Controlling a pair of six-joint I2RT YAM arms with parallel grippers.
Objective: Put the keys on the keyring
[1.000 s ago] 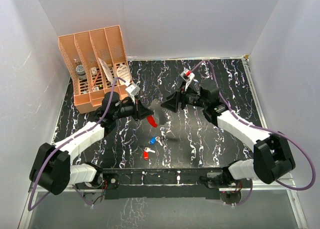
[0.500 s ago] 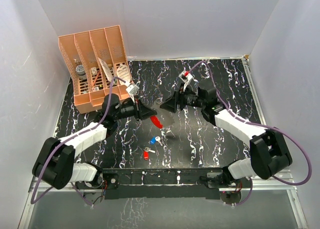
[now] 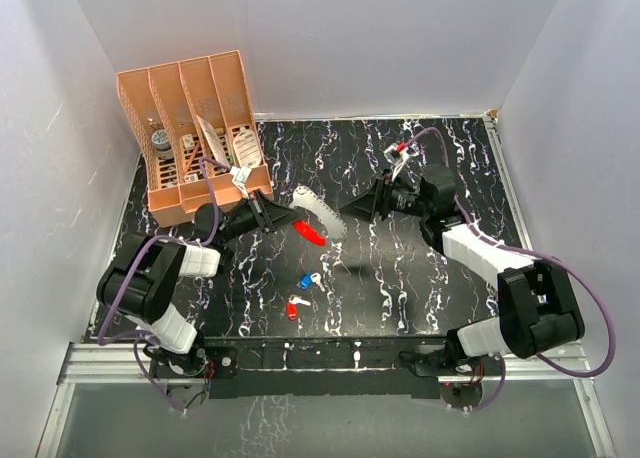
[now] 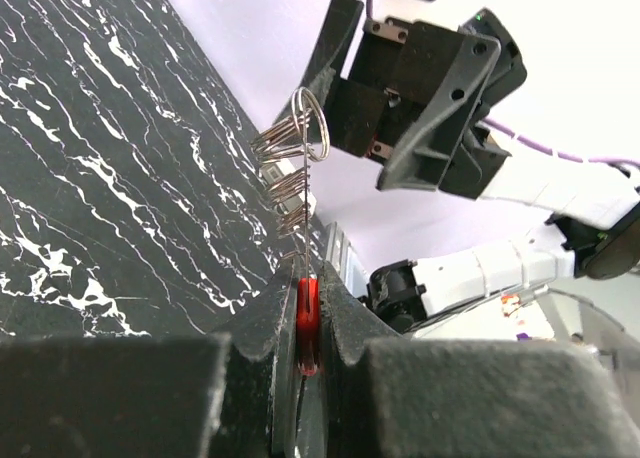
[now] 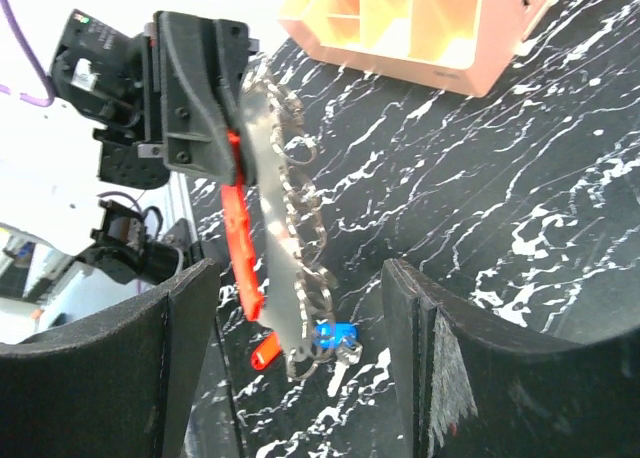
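Note:
My left gripper (image 3: 283, 219) is shut on the keyring's red strip (image 4: 308, 316) and holds it above the table. The keyring (image 3: 314, 218) points toward my right gripper (image 3: 348, 207), its whitish-grey band (image 5: 280, 228) hung with small wire rings (image 4: 298, 138). The right gripper (image 5: 298, 278) is open with nothing between its fingers (image 5: 470, 368), just short of the keyring's free end. Both keys lie on the black marbled table: the blue-headed one (image 3: 305, 281) and the red-headed one (image 3: 292, 308) nearer the front. The right wrist view shows the blue key (image 5: 335, 335) and the red key (image 5: 265, 350) below the keyring.
A peach desk organizer (image 3: 190, 128) with small items in its slots stands at the back left. White walls close in the table (image 3: 430, 268) on three sides. The arm bases sit along the front edge.
The left arm has turned its wrist and with it the keyring, so its whitish band now shows from above. The right gripper has backed off slightly to the right. The keys lie unmoved.

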